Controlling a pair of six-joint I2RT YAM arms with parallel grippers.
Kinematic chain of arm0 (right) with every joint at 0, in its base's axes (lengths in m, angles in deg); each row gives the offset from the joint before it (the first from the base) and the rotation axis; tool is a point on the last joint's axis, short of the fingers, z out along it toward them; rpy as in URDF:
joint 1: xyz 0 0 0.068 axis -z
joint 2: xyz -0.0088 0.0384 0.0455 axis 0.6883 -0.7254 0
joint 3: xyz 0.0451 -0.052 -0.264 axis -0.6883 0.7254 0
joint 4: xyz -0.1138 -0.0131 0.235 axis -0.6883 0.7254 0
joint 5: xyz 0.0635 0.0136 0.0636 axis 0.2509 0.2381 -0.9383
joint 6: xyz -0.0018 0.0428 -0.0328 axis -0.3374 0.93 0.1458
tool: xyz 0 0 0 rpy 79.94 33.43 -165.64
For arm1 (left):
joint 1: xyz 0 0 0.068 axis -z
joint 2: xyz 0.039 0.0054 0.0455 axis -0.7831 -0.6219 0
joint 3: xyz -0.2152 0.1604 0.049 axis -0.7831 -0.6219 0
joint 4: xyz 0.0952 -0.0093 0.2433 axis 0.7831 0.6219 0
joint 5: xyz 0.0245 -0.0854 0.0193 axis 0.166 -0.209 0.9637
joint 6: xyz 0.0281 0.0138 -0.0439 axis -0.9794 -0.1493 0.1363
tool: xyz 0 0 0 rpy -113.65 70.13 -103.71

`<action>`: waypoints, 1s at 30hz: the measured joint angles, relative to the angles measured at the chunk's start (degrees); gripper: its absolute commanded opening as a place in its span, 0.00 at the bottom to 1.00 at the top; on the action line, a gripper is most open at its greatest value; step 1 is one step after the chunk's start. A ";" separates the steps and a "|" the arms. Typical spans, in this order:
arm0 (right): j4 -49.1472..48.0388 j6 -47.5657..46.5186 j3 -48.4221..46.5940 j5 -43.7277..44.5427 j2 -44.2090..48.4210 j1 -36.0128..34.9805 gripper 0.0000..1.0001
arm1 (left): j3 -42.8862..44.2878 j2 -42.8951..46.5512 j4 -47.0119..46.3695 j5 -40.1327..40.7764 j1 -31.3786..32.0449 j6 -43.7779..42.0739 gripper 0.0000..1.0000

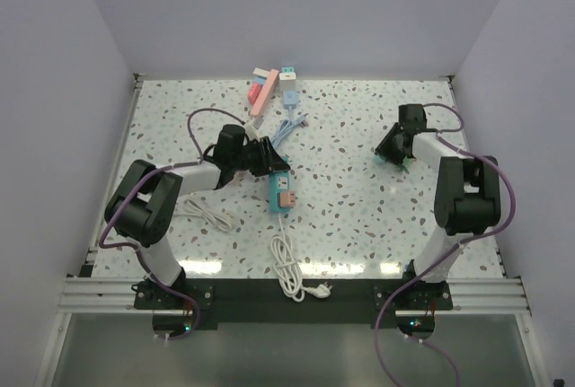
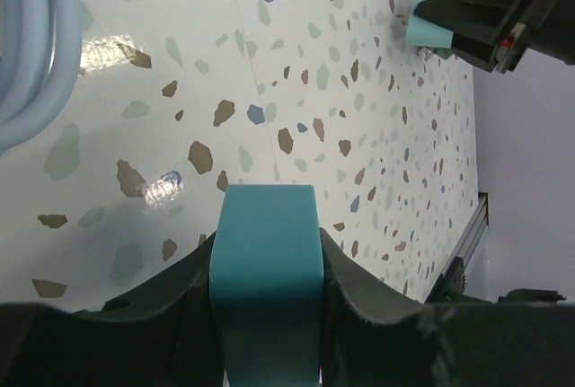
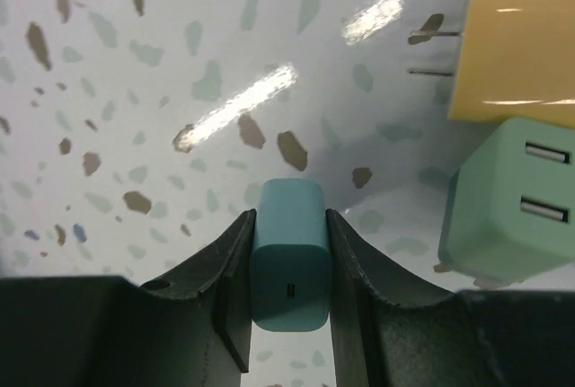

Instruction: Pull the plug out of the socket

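Observation:
The socket is a teal power strip (image 1: 278, 188) lying mid-table, with a salmon block (image 1: 287, 197) sitting on its top face. My left gripper (image 1: 267, 161) is shut on the strip's far end, and in the left wrist view the teal body (image 2: 267, 252) fills the gap between the fingers (image 2: 359, 306). My right gripper (image 1: 393, 152) is at the right side of the table, well apart from the strip. It is shut on a small teal plug (image 3: 289, 257) with a port in its end face, held just above the tabletop. The same plug (image 2: 431, 32) shows far off in the left wrist view.
A yellow charger (image 3: 530, 46) and a mint-green charger (image 3: 517, 216) lie beside the right gripper. The strip's white cable (image 1: 287, 266) coils toward the near edge. Another white cable (image 1: 202, 212) lies by the left arm. A blue cable (image 1: 289, 127), a pink strip (image 1: 262, 91) and a white strip (image 1: 289, 86) lie at the back.

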 measured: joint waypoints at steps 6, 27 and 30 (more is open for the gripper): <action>3.13 0.20 -3.65 2.54 -3.52 0.37 0.53 | 0.48 0.02 0.98 -0.48 0.00 -1.55 0.00; 1.01 -8.46 5.29 -21.00 20.46 -24.04 0.83 | 3.91 0.31 0.85 -2.99 0.02 -0.87 0.00; 1.18 -8.50 8.15 -23.10 18.84 -28.41 0.82 | 3.91 0.31 0.83 -2.99 0.02 -0.35 0.00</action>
